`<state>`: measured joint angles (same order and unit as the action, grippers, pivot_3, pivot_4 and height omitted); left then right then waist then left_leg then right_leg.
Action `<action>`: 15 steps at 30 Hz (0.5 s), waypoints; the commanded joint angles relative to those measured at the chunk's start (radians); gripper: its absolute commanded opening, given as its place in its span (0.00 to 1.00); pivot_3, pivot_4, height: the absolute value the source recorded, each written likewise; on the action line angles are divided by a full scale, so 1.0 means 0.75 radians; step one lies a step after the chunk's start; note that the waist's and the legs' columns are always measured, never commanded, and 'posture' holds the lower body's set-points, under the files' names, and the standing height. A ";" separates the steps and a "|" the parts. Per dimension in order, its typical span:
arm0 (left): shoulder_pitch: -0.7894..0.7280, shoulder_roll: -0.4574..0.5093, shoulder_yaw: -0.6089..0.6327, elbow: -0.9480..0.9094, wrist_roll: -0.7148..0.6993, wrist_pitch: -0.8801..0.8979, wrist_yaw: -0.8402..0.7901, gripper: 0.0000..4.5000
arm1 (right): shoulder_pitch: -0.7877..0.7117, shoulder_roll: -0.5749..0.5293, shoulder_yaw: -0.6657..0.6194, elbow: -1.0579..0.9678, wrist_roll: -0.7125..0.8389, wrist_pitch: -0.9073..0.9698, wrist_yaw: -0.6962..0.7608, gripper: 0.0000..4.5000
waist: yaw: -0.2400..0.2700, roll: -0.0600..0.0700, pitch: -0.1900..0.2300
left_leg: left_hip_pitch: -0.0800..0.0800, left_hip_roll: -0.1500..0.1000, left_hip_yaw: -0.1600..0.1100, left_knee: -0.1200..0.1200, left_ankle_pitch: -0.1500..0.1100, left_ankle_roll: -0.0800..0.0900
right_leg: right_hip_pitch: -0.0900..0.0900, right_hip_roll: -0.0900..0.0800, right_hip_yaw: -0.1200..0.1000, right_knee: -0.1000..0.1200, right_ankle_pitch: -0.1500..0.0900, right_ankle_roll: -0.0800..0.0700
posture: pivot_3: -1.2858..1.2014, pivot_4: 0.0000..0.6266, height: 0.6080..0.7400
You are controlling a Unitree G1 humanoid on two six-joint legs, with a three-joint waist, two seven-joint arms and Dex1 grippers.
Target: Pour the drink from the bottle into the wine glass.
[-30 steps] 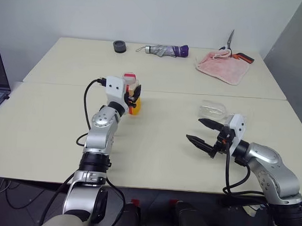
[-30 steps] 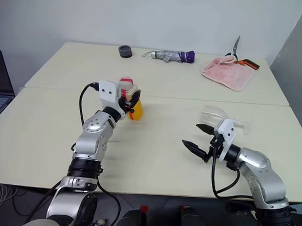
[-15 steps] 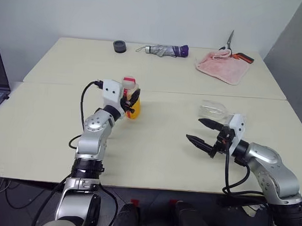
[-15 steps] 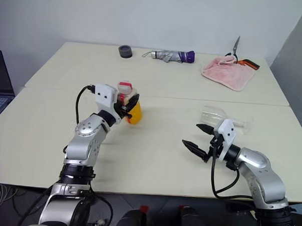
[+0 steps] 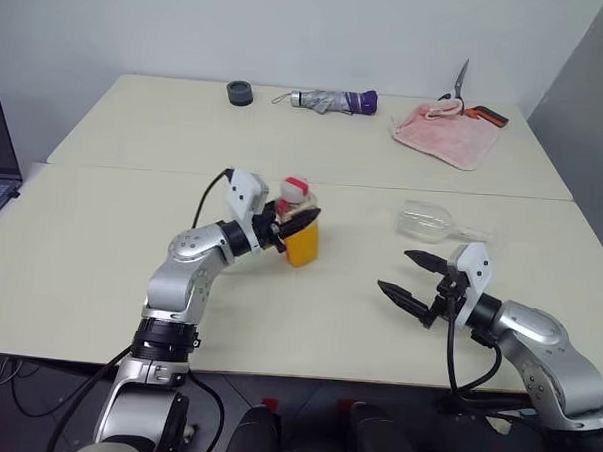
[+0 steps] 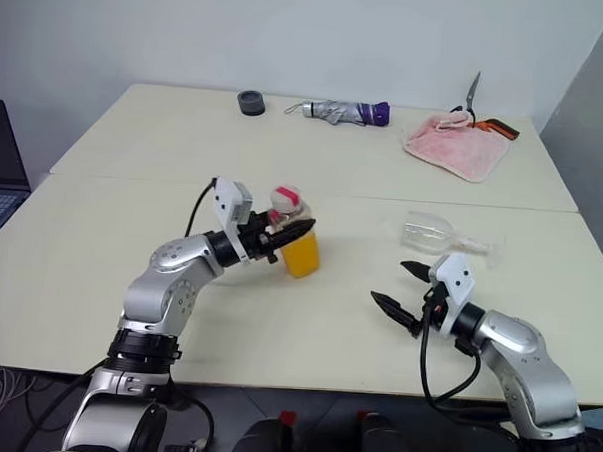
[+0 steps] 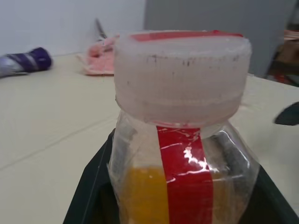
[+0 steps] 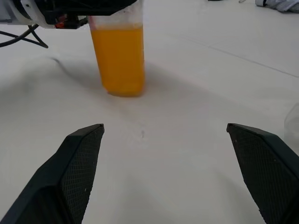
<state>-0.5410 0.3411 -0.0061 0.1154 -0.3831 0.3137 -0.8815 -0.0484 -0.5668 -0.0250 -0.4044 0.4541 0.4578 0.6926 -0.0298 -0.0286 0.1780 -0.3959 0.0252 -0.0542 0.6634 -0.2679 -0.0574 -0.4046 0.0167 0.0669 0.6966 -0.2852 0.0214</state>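
Here our left gripper [image 5: 300, 222] has its fingers clamped on the upright bottle [image 5: 299, 229] mid-table [image 5: 100, 247]; our right gripper [image 5: 409, 277] fingers stand apart, near the toppled wine glass [image 5: 429, 222].

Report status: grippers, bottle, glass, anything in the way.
Left gripper shut on capped clear plastic bottle of orange drink. Right gripper open, holding nothing. Clear stemmed wine glass lying on its side. No obstruction between them.
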 commanded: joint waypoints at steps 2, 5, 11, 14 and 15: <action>-0.101 0.014 -0.065 -0.013 -0.060 0.002 -0.194 0.40 | -0.027 -0.023 -0.114 -0.232 0.129 0.136 -0.083 1.00 | -0.002 0.000 0.000 | 0.000 0.000 0.000 0.000 0.000 0.000 | 0.000 0.001 0.000 0.000 0.000 0.000 | 0.52 0.24 1.00; -0.147 0.003 -0.121 0.034 -0.047 -0.022 -0.303 0.40 | -0.138 -0.018 -0.163 -0.357 0.248 0.277 -0.180 1.00 | -0.006 0.000 0.000 | 0.000 0.000 0.000 0.000 0.000 0.000 | 0.000 0.001 0.001 0.000 0.000 0.000 | 0.52 0.24 1.00; -0.198 -0.017 -0.158 0.112 -0.022 -0.095 -0.404 0.40 | -0.318 -0.016 -0.163 -0.392 0.311 0.382 -0.276 1.00 | -0.004 0.000 0.000 | 0.000 0.001 0.000 0.000 0.000 0.000 | 0.000 0.002 0.000 -0.001 0.000 0.000 | 0.52 0.24 1.00; -0.210 -0.037 -0.165 0.134 -0.014 -0.117 -0.417 0.40 | -0.364 -0.008 -0.130 -0.400 0.314 0.410 -0.302 1.00 | -0.002 0.000 0.000 | -0.001 0.000 -0.001 0.000 0.000 0.000 | -0.001 0.002 0.000 -0.001 0.000 0.000 | 0.52 0.24 1.00; -0.211 -0.046 -0.168 0.132 -0.018 -0.119 -0.421 0.40 | -0.373 -0.006 -0.113 -0.404 0.316 0.418 -0.303 1.00 | -0.002 0.000 0.000 | -0.001 0.000 -0.001 0.000 0.000 0.000 | -0.001 0.002 0.000 -0.001 0.000 0.000 | 0.52 0.24 1.00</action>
<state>-0.6706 0.3182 -0.1305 0.2408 -0.3858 0.2511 -1.1865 -0.3168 -0.5737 -0.1219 -0.6688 0.6800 0.7660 0.4729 -0.0314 -0.0283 0.1782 -0.3970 0.0254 -0.0548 0.6634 -0.2680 -0.0572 -0.4051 0.0180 0.0667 0.6960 -0.2853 0.0213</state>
